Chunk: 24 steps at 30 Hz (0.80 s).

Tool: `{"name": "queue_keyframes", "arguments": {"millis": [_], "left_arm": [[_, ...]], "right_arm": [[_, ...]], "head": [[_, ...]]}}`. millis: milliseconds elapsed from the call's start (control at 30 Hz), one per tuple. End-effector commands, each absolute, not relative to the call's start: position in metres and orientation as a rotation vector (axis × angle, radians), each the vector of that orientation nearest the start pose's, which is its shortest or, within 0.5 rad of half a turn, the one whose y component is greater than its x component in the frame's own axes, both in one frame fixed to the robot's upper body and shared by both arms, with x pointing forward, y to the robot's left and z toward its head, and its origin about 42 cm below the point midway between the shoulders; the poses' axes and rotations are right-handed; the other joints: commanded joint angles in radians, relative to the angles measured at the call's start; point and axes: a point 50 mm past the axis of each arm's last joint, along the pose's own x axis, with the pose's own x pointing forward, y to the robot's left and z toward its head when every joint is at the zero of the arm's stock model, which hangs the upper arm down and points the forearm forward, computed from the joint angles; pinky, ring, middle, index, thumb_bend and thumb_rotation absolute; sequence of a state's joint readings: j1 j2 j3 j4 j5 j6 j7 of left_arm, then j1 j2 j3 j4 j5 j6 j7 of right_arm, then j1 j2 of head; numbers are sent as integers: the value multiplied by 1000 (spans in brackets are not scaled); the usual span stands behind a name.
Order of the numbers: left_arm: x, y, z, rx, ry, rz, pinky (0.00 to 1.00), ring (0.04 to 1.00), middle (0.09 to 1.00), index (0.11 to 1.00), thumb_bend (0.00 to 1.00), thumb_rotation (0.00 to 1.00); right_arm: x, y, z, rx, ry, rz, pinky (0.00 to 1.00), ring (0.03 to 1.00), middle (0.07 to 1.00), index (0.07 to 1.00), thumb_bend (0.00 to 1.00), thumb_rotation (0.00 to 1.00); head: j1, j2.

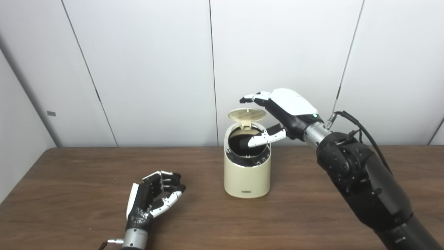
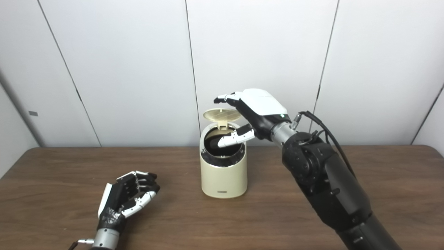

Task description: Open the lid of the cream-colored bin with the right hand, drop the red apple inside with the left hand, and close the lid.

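Note:
The cream-colored bin (image 1: pixel 247 177) stands on the middle of the wooden table (image 1: pixel 86 173). Its round lid (image 1: pixel 247 114) is tipped up and back on its rear hinge, and the inside looks dark. No red apple shows in either view. My right hand (image 1: pixel 288 111) hovers open just right of the bin's top. Its fingers (image 1: pixel 251 98) reach over the raised lid's upper edge and its thumb (image 1: pixel 265 139) stretches across the bin's mouth. My left hand (image 1: pixel 154 198) rests low at the front left of the table, well apart from the bin, loosely curled and holding nothing.
White wall panels (image 1: pixel 156 69) stand close behind the table's far edge, right behind the bin. My right forearm (image 1: pixel 364 180) slants across the table's right side, with a black cable (image 1: pixel 360 128) looping above it.

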<state>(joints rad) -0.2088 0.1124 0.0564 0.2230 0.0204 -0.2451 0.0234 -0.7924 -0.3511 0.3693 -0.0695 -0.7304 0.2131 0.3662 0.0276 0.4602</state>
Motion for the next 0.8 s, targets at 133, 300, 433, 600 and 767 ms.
{"name": "queue_keyframes", "arguments": {"millis": [133,300,433,600,767], "left_arm": [[341,248,101,119,-181,36,525,597,643,497,506,44],[340,248,103,122,-187,38,520,592,644,497,506,44],[340,247,104,108,-183,41,518,593,649,497,506,43],[340,248,103,109,-180,46,510,585,650,497,506,43],[340,248,104,101,-179,46,514,585,656,497,506,41]], "right_arm": [[426,-151,387,-1300,-655,292,776,959,828,786,740,617],[417,-152,385,-1320,-672,318,822,964,800,776,722,622],[410,-155,382,-1328,-684,324,861,948,779,761,716,607],[404,-157,375,-1339,-713,336,887,921,751,743,713,629],[400,-159,364,-1313,-701,360,983,925,750,737,701,611]], "head": [[3,2],[6,9],[6,12],[6,12],[10,18]]}}
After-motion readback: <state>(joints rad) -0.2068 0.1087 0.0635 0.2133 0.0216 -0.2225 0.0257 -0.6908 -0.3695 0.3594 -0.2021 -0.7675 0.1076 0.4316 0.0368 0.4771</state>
